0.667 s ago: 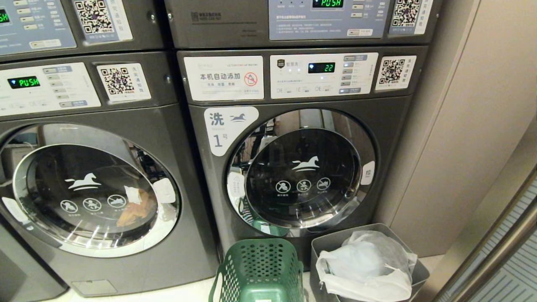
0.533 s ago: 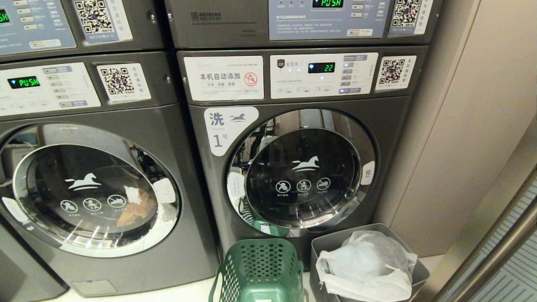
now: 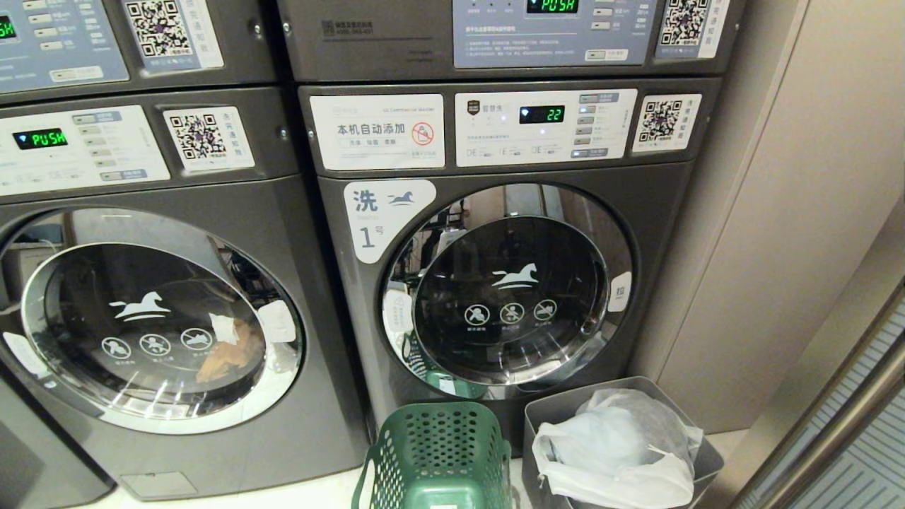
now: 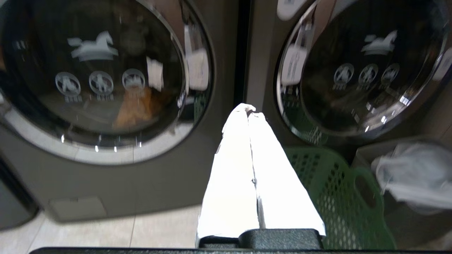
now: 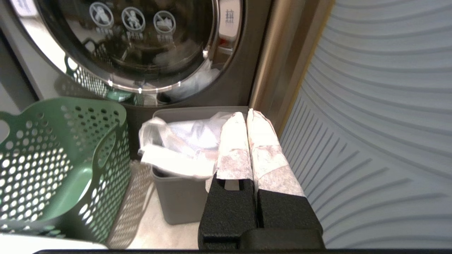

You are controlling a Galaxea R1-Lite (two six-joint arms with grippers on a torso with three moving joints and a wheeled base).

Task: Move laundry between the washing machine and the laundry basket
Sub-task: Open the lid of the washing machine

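nothing has shifted since the earlier frames: your head view holds the same row of grey machines, and neither arm shows in it. you see the washing machine (image 3: 509, 283) marked 1 with its round door shut, its display reading 22, and a second machine (image 3: 152, 318) to its left, door also shut, with an orange and white bit of laundry (image 3: 226, 350) behind the glass. on the floor just in front of machine 1 stands the green laundry basket (image 3: 435, 452), and beside it on the right a grey bin (image 3: 700, 442) lined with a white bag (image 3: 615, 449). a beige wall panel (image 3: 778, 212) runs along the right.

your left wrist view shows the left gripper (image 4: 248, 109) with its white-wrapped fingers pressed together and holding nothing, hanging in front of the seam between the two machines. the orange laundry (image 4: 136, 107) lies inside the drum of the machine on the robot's left. the green basket (image 4: 335, 197) and the bagged bin (image 4: 409, 176) sit low under the other door.

your right wrist view shows the right gripper (image 5: 246, 114) likewise closed tight and empty, poised over the grey bin (image 5: 178, 197), its tips seen against the white bag (image 5: 183, 148). the green basket (image 5: 67, 158) stands just beside the bin, and a ribbed grey panel (image 5: 381, 123) fills the far side.
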